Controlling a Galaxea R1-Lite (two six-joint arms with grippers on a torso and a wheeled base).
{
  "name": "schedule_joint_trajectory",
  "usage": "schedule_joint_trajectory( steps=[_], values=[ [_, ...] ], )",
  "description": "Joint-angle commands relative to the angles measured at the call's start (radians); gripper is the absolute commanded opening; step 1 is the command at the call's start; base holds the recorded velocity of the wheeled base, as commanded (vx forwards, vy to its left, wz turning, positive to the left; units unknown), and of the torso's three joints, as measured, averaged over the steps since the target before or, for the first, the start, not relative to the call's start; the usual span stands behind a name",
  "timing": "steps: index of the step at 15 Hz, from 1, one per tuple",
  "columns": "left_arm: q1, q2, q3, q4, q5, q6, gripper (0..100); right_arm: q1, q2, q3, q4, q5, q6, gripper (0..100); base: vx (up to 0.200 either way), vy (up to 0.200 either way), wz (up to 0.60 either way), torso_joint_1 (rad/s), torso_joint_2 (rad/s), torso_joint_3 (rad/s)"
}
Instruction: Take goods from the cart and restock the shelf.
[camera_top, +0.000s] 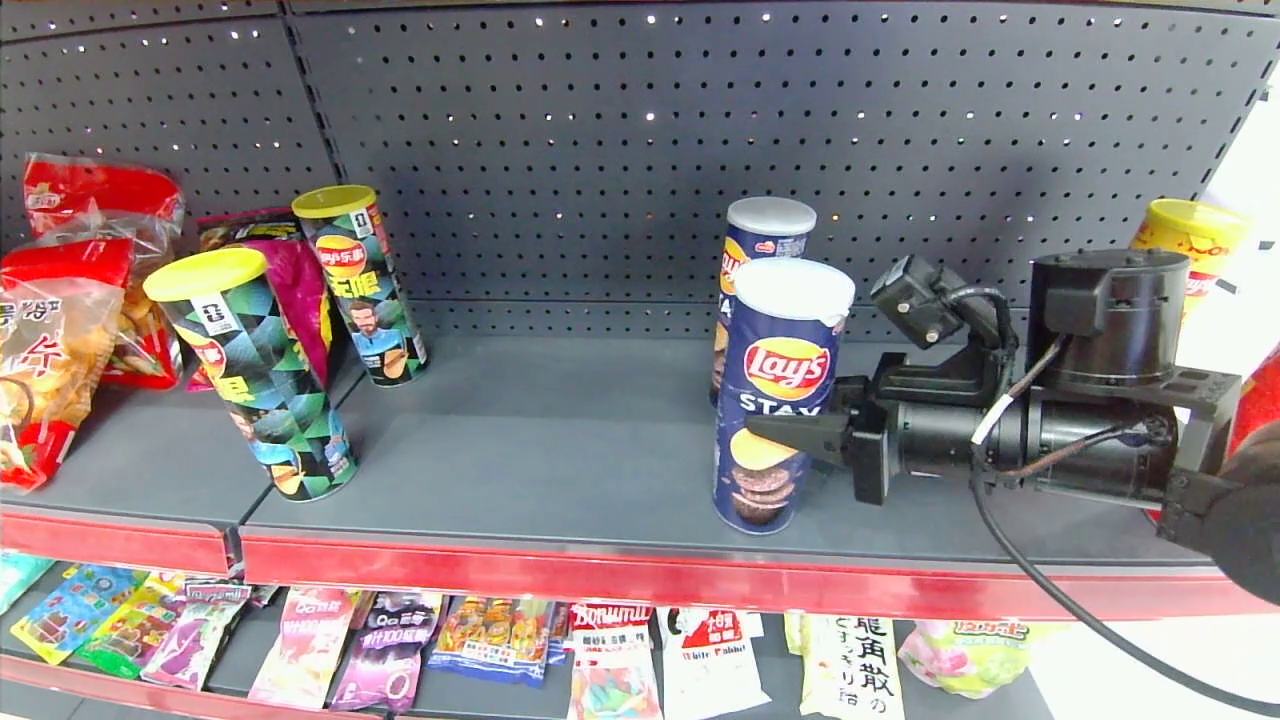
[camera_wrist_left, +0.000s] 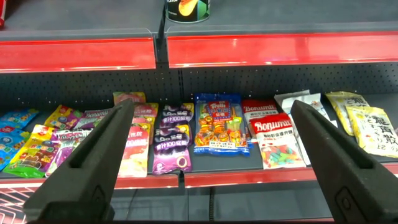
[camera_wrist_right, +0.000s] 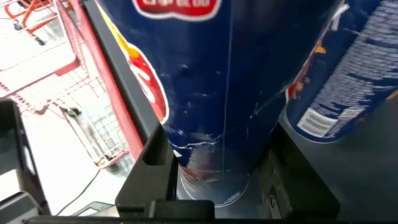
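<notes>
Blue Lay's chip can (camera_top: 785, 380) stands upright near the front edge of the grey shelf (camera_top: 560, 440). It is pinched low on its body between the right jaws, which come in level from the robot's right. In the right wrist view the can (camera_wrist_right: 217, 93) sits between the two black fingers (camera_wrist_right: 146, 168), one pressed against each side. A second blue can (camera_top: 765, 235) stands just behind it, closer to the pegboard back (camera_top: 700, 120). Whether the two cans touch cannot be told.

The left jaws are spread wide with nothing between them. Their dark fingers (camera_wrist_left: 93, 162) frame the lower shelf (camera_wrist_left: 249, 177), where flat candy bags (camera_wrist_left: 214, 124) lie in a row.

The right arm hides the lower part of a yellow-lidded can (camera_top: 1190, 245) at the far right of the shelf. The held can's base is blurred in the right wrist view, so its contact with the shelf is judged from the head view. The top of the can is cut off in the wrist view.

A red wire cart (camera_wrist_right: 56, 74) shows beyond the shelf edge in the right wrist view; what it holds cannot be made out. Well to the left on the shelf stand two patterned cans with yellow lids (camera_top: 250, 370) (camera_top: 362, 285), with red snack bags (camera_top: 60, 330) beside them.
</notes>
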Motion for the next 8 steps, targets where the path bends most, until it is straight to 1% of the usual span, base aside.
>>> schedule_joint_trajectory(
  steps=[1, 4, 7, 8],
  values=[
    [0.000, 0.002, 0.000, 0.000, 0.001, 0.000, 100, 0.006, -0.013, 0.006, -0.003, 0.000, 0.001, 0, 0.000, 0.000, 0.00, 0.000, 0.00, 0.000],
    [0.000, 0.002, 0.000, 0.000, 0.001, 0.000, 100, 0.024, -0.010, 0.008, -0.010, 0.000, 0.007, 0, 0.000, 0.000, 0.00, 0.000, 0.00, 0.000],
    [0.000, 0.002, 0.000, 0.000, 0.001, 0.000, 100, 0.035, 0.021, 0.009, -0.076, 0.000, 0.007, 0, 0.000, 0.000, 0.00, 0.000, 0.00, 0.000],
    [0.000, 0.002, 0.000, 0.000, 0.001, 0.000, 100, 0.036, 0.021, 0.009, -0.076, 0.000, 0.007, 0, 0.000, 0.000, 0.00, 0.000, 0.00, 0.000]
  ],
)
